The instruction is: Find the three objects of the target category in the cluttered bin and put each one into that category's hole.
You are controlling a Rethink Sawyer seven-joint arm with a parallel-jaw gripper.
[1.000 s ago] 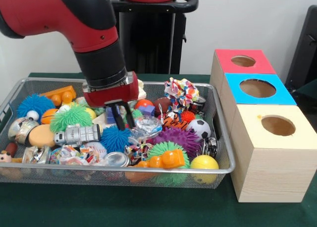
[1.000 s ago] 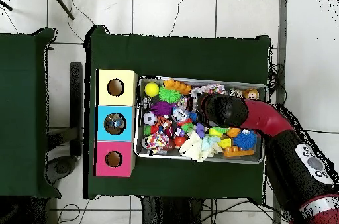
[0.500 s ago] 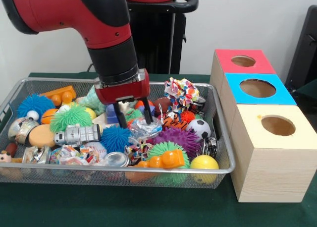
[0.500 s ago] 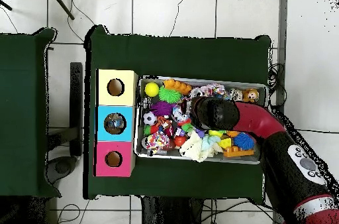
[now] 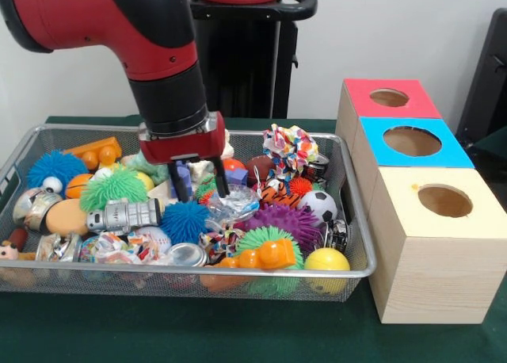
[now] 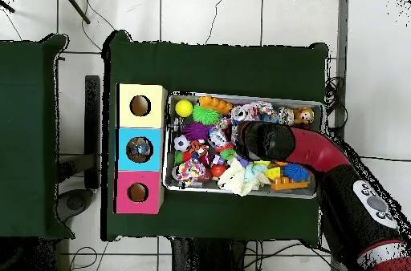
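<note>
My gripper (image 5: 200, 185) hangs open over the middle back of the wire bin (image 5: 198, 273), its fingertips (image 5: 181, 190) just above the pile. Nothing is held; a purple block (image 5: 234, 175) and white pieces lie right under and behind it. A blue spiky ball (image 5: 184, 221) and crinkled clear plastic (image 5: 236, 200) lie just in front of it. To the right stand three boxes with round holes: red (image 5: 366, 103), blue (image 5: 382, 150) and cream (image 5: 412, 212). In the overhead view the arm (image 6: 265, 139) covers the gripper, and the blue box's hole (image 6: 139, 149) shows something inside.
The bin is packed: a green spiky ball (image 5: 113, 187), a silver canister toy (image 5: 123, 216), a purple spiky ball (image 5: 285, 219), a soccer ball (image 5: 321, 204), a yellow ball (image 5: 326, 260), an orange toy (image 5: 265, 256) and a colourful rope knot (image 5: 289, 147). The black pedestal stands behind.
The gripper shifted slightly right over the bin's middle, then came back a little to the left. Its fingers stand wider apart than a second ago. Nothing was picked up.
</note>
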